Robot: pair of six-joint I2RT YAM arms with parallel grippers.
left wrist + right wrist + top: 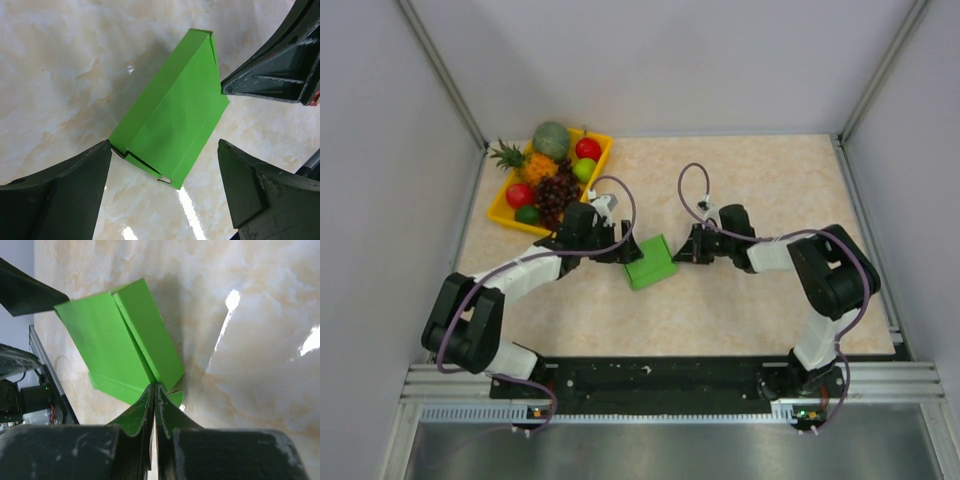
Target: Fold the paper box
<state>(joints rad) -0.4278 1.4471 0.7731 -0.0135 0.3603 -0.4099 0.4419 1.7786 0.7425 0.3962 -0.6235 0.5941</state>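
Note:
The paper box [651, 262] is a bright green, partly folded piece lying on the marble table [780, 180] between my two grippers. My left gripper [625, 250] is open; in the left wrist view its gripper [164, 150] straddles the near end of the box [170, 120], and neither of its fingers [65, 195] touches the box. My right gripper [682, 250] is shut. In the right wrist view its closed tips [154, 386] press against the box's near edge [120, 340] at a fold line. A small green flap [176, 398] pokes out beside them.
A yellow fruit tray [501, 211] with a pineapple, grapes, apples and a melon stands at the back left, close behind the left arm. Grey walls enclose the table on three sides. The right gripper's fingers [280, 70] show in the left wrist view.

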